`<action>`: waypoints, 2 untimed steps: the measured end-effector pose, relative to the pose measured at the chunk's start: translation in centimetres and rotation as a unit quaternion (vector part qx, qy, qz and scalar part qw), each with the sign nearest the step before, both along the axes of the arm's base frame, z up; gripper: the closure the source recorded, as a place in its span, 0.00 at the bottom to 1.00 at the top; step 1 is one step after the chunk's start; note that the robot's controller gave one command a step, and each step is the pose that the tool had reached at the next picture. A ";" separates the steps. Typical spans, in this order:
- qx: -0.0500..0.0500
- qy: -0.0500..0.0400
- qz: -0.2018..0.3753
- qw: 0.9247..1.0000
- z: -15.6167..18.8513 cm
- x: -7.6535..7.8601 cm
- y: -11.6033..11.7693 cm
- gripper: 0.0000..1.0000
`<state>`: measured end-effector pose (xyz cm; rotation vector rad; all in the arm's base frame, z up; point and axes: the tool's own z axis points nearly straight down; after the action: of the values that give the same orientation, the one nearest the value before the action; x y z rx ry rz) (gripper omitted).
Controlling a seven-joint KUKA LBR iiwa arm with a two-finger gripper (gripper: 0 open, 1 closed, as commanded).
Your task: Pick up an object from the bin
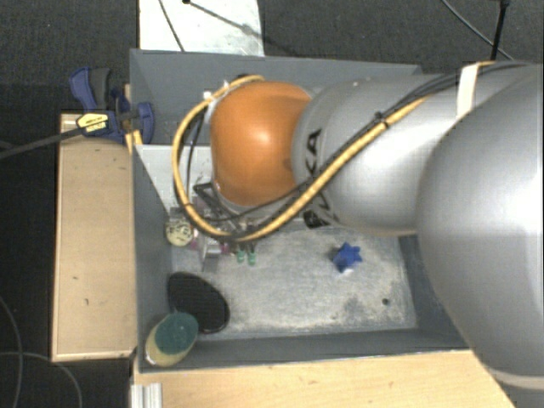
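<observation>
Our silver arm point(408, 143) with its orange cover point(255, 138) reaches over the grey bin point(280, 68), hand point(225, 245) low at the left; we cannot tell if it is open or closed. A black oval disc point(197, 302) and green-topped round thing point(172, 337) lie near left, a blue piece point(346, 257) right, a pale round thing point(178, 232) beside the hand.

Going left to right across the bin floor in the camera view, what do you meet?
Green disc → black oval → gripper → blue piece. The small pale round thing lies straight beyond the disc, so it is left out of the order.
</observation>
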<state>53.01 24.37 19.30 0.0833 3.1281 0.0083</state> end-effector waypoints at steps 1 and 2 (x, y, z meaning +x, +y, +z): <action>-0.002 0.005 0.001 1.000 -0.5 -0.3 -0.1 0.00; -0.004 0.009 0.059 0.998 -11.6 -1.3 -5.9 0.00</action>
<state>51.75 18.50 7.72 -0.1029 3.1452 -0.0040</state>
